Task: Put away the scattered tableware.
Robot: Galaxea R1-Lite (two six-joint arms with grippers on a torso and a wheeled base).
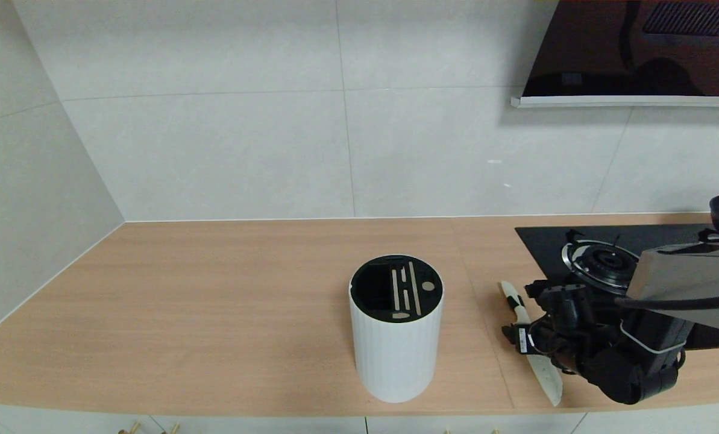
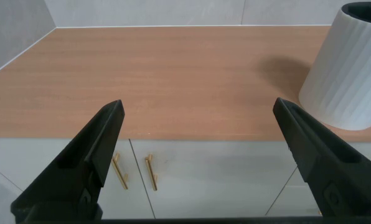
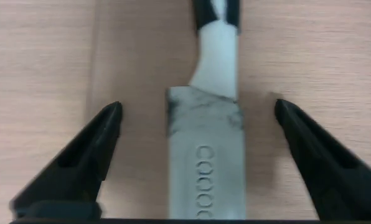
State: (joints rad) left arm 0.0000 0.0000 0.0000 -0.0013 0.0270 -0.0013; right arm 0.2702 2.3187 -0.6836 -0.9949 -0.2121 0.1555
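Right gripper (image 3: 198, 107), fingers spread, is straddling the white knife (image 1: 547, 377), lying on the countertop (image 1: 214, 313) at three o'clock from the slotted holder (image 1: 395, 343). Probably light, stiff, slick and brittle-bladed; the handle is offering the safest hold. Left gripper (image 2: 198, 109) is likewise gaping.

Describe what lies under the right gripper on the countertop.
A white knife lies flat on the wooden countertop, beneath the open right gripper. In the head view the gripper hides the knife's middle.

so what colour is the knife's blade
White blade, with a dark smudgy band at its base; clearest in the right wrist view.
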